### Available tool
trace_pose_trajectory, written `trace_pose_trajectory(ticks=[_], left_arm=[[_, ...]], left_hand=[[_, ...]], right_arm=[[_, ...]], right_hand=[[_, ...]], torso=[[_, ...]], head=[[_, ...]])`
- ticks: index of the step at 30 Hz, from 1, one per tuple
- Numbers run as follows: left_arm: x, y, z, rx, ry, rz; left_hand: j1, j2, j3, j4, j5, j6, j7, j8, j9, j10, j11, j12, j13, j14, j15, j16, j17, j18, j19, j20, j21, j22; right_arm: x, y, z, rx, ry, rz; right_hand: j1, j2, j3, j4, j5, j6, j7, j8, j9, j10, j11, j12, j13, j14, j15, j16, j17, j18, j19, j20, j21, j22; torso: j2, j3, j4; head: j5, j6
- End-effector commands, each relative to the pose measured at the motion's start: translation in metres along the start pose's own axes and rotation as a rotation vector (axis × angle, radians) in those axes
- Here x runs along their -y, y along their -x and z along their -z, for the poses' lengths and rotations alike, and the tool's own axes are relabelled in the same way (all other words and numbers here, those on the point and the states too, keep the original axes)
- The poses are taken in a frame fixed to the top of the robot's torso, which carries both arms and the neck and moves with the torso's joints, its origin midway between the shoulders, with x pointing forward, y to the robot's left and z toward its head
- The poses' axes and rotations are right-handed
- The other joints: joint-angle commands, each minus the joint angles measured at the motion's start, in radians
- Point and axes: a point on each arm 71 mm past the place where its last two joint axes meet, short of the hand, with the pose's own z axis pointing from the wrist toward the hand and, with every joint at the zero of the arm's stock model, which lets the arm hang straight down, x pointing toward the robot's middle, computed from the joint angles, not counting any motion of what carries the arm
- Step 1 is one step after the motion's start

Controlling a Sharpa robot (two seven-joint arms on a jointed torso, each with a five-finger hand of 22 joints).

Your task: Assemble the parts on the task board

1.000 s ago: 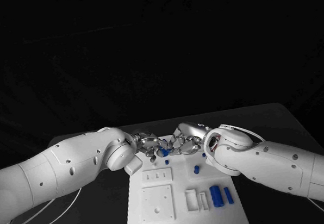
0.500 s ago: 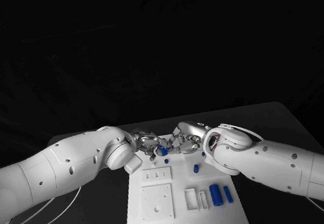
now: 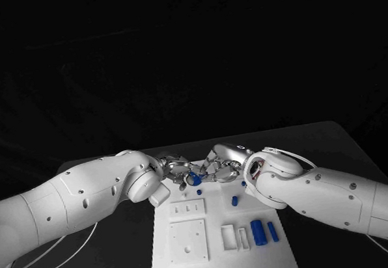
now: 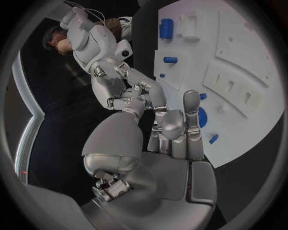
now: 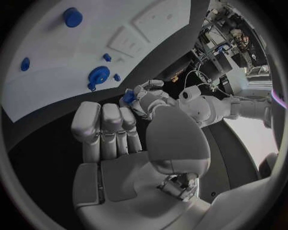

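Observation:
The white task board (image 3: 223,261) lies in the middle of the table, and both hands meet over its far end. My left hand (image 3: 172,170) pinches a small blue part (image 3: 191,173) at its fingertips; the right wrist view shows this left hand (image 5: 150,98) with the part (image 5: 129,97). My right hand (image 3: 219,169) is close beside it with fingers curled and nothing visible in them. Under the hands a round blue part (image 5: 98,75) lies on the board, with small blue pieces (image 5: 107,57) near it.
Two blue cylinders (image 3: 258,231) lie side by side at the board's right, next to a white holder (image 3: 229,238). Another blue part (image 3: 235,201) stands further back. The board has slotted plates (image 3: 187,209) and a square plate (image 3: 189,242). Black table surrounds the board.
The small blue part between the hands is still over the board's far end, and both hands have stayed where they were.

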Motion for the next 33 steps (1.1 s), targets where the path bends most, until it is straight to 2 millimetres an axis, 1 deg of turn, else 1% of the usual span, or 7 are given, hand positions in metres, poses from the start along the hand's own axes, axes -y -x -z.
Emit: trace_pose_trajectory(ticks=[1, 11, 15, 20, 23, 26, 33], left_arm=[[0.006, -0.005, 0.000, -0.025, -0.036, -0.005], [0.003, -0.002, 0.001, -0.013, -0.032, -0.002], [0.002, 0.000, 0.001, 0.003, -0.031, 0.002], [-0.001, 0.004, 0.002, 0.026, -0.023, 0.004], [-0.003, 0.006, 0.003, 0.037, -0.016, 0.003], [-0.005, 0.007, 0.004, 0.046, -0.004, -0.001], [-0.020, 0.010, 0.007, 0.070, 0.075, -0.035]], left_hand=[[0.003, -0.008, -0.008, 0.001, -0.009, 0.130, -0.098, -0.002, 0.760, 0.050, -0.006, 0.008, 0.002, 0.007, 0.003, 0.007, 0.004, -0.006, 0.007, 0.002, -0.007, 0.002], [0.008, -0.007, -0.010, -0.001, -0.011, 0.135, -0.100, -0.002, 0.770, 0.050, -0.007, 0.013, 0.002, 0.008, 0.002, 0.007, 0.009, -0.006, 0.008, 0.002, -0.011, 0.009], [0.008, -0.009, -0.008, -0.004, 0.002, 0.138, -0.100, -0.002, 0.772, 0.050, -0.008, 0.015, 0.002, 0.009, 0.003, 0.009, 0.014, -0.006, 0.009, 0.003, -0.013, 0.012], [0.007, -0.013, -0.005, -0.009, 0.018, 0.146, -0.102, -0.003, 0.772, 0.050, -0.009, 0.019, 0.002, 0.011, 0.004, 0.013, 0.023, -0.004, 0.010, 0.006, -0.015, 0.017], [0.006, -0.015, -0.004, -0.011, 0.019, 0.151, -0.103, -0.002, 0.771, 0.050, -0.009, 0.022, 0.001, 0.012, 0.005, 0.016, 0.028, -0.004, 0.010, 0.007, -0.015, 0.019], [0.005, -0.015, -0.003, -0.012, 0.021, 0.152, -0.103, -0.003, 0.770, 0.050, -0.010, 0.024, 0.001, 0.012, 0.005, 0.017, 0.030, -0.003, 0.010, 0.008, -0.016, 0.021], [0.003, -0.010, 0.005, -0.016, 0.028, 0.157, -0.104, -0.003, 0.769, 0.050, -0.011, 0.033, -0.003, 0.013, 0.007, 0.023, 0.039, 0.003, 0.014, 0.011, -0.018, 0.032]], right_arm=[[0.000, 0.001, 0.000, 0.016, 0.012, -0.004], [0.005, 0.003, 0.002, 0.024, 0.004, -0.004], [0.007, 0.004, 0.004, 0.031, 0.004, -0.009], [0.009, 0.005, 0.009, 0.054, 0.021, -0.028], [0.010, 0.007, 0.014, 0.080, 0.032, -0.041], [0.013, 0.011, 0.020, 0.114, 0.038, -0.054], [0.027, 0.027, 0.034, 0.180, 0.018, -0.083]], right_hand=[[-0.007, 0.012, 0.007, -0.002, 0.003, -0.003, -0.003, 0.005, 0.002, -0.004, -0.002, -0.001, -0.001, 0.002, -0.003, -0.002, -0.001, -0.005, 0.011, 0.001, -0.007, 0.134], [-0.011, 0.007, 0.005, -0.001, 0.003, -0.006, -0.002, 0.005, 0.001, -0.005, -0.002, -0.002, -0.003, 0.002, -0.003, -0.003, -0.003, -0.005, 0.011, 0.001, -0.008, 0.134], [-0.020, -0.012, -0.012, 0.005, 0.003, -0.019, 0.002, 0.004, 0.001, -0.008, 0.001, -0.006, -0.006, 0.001, -0.001, -0.007, -0.006, -0.004, 0.010, 0.002, -0.014, 0.132], [-0.012, -0.043, -0.072, 0.023, 0.013, -0.067, 0.018, 0.004, -0.001, -0.018, 0.012, -0.019, -0.019, -0.004, 0.007, -0.020, -0.017, -0.001, 0.009, 0.008, -0.028, 0.129], [-0.008, -0.062, -0.125, 0.025, 0.068, -0.097, 0.028, 0.005, -0.001, -0.025, 0.019, -0.026, -0.025, -0.009, 0.012, -0.029, -0.025, 0.003, 0.005, 0.013, -0.042, 0.126], [0.022, -0.061, -0.233, 0.033, 0.106, -0.140, 0.037, 0.005, -0.001, -0.037, 0.026, -0.036, -0.037, -0.014, 0.018, -0.038, -0.037, 0.009, 0.004, 0.021, -0.063, 0.123], [0.039, -0.064, -0.268, 0.037, 0.132, -0.157, 0.040, 0.004, -0.001, -0.049, 0.029, -0.047, -0.054, -0.022, 0.021, -0.052, -0.055, 0.012, 0.001, 0.025, -0.092, 0.119]], torso=[[0.000, -0.0002, -0.0006], [0.000, -0.0007, 0.0000], [-0.001, 0.0000, 0.0002], [-0.002, 0.0005, -0.0006], [-0.002, -0.0005, -0.0007], [-0.002, -0.0006, 0.0008], [-0.009, 0.0003, -0.0051]], head=[[0.001, -0.001], [0.000, -0.003], [0.002, -0.003], [0.005, -0.005], [0.007, -0.005], [0.010, -0.006], [0.024, -0.013]])
